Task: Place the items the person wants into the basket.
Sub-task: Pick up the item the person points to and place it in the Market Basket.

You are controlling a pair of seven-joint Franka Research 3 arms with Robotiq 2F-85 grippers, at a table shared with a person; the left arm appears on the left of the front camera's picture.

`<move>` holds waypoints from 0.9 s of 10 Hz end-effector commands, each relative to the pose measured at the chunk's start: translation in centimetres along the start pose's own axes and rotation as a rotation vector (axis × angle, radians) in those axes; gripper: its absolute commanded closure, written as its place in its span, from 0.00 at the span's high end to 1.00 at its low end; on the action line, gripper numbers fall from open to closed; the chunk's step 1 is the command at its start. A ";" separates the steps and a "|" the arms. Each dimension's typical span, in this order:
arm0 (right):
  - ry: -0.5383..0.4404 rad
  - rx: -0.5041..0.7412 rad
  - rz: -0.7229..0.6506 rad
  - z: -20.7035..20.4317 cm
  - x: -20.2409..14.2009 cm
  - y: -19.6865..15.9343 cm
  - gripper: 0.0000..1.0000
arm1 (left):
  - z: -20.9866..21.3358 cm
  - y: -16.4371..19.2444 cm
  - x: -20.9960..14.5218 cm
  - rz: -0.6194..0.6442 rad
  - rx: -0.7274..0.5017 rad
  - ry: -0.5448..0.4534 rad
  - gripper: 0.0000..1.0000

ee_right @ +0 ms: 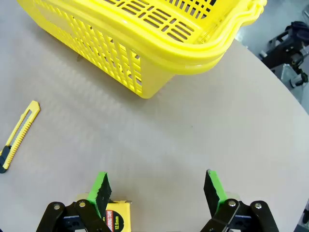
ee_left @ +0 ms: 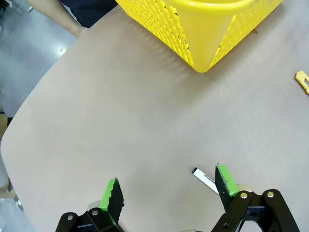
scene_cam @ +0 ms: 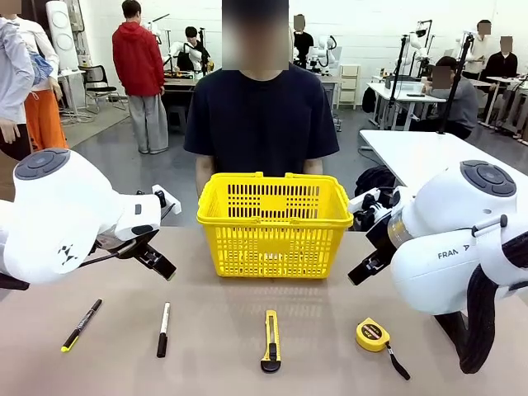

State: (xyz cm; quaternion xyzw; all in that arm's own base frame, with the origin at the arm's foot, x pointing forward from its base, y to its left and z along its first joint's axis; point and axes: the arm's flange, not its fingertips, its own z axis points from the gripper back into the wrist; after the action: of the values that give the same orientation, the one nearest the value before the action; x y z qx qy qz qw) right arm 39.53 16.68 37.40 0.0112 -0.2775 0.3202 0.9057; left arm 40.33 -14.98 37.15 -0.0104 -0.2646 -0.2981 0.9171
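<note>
Left gripper [ee_left: 166,186]: jaws apart, nothing between them, above bare table [ee_left: 120,121]. One end of the marker [ee_left: 204,177] lies at 3 o'clock of the gap, just beside that pad; can't tell if it touches. Basket [ee_left: 203,29] at 1 o'clock.

Right gripper [ee_right: 157,183]: jaws wide apart, empty. Tape measure [ee_right: 116,217] at 7 o'clock of the gap, just beside that finger and partly hidden by it. Utility knife [ee_right: 18,137] at 9 o'clock, well apart.

Front view: pen [scene_cam: 81,325], marker, utility knife and tape measure lie in a row on the table, from 8 to 5 o'clock of the basket. Person [scene_cam: 260,115] stands at its 12 o'clock.
</note>
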 end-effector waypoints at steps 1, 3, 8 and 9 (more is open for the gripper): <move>0.000 0.000 0.000 0.0 0.0 0.0 1.00 | 0.0 0.0 0.0 0.000 0.000 0.000 1.00; 0.000 0.000 0.000 0.0 0.0 0.0 1.00 | 0.0 0.0 0.0 0.000 0.000 0.000 1.00; 0.000 0.000 0.000 0.0 0.0 0.0 1.00 | 0.0 0.0 0.0 0.000 0.000 0.000 1.00; -0.025 -0.036 0.024 5.2 -0.5 1.5 1.00 | 5.8 -0.9 0.1 -0.051 0.019 -0.026 1.00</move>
State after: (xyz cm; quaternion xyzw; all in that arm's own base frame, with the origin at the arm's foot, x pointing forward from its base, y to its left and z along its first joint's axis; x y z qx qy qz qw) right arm 39.36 16.89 38.52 0.0086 -0.2849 0.3243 0.9020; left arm 40.14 -15.22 38.35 -0.0095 -0.2709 -0.3029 0.9136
